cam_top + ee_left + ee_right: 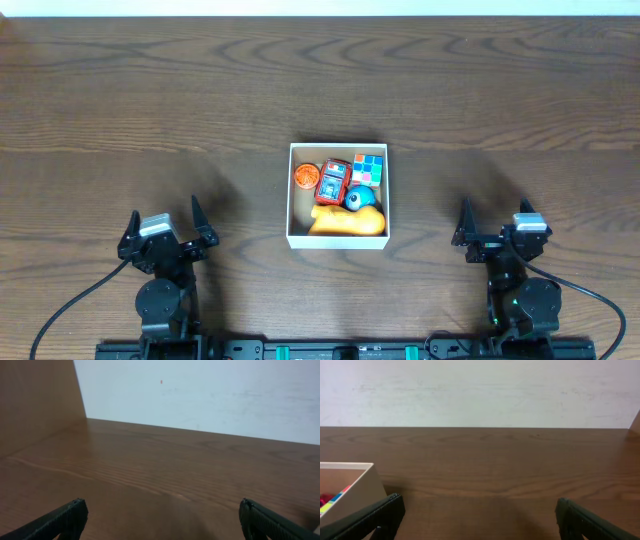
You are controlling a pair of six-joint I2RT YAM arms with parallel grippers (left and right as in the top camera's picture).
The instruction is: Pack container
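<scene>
While the container (337,241) sits mid-worktop (150,120) holding a yellow toy (345,221), puzzle cube (368,169) and others, left jaws and right jaws gape wide, empty, well apart from it; a careless reach could shove the light box askew.

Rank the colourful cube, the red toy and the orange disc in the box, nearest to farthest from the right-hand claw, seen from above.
1. Puzzle cube: far right corner of the container, on the side facing the right gripper.
2. Red toy: around the middle of the container.
3. Orange disc: by the left wall, farthest away.
</scene>
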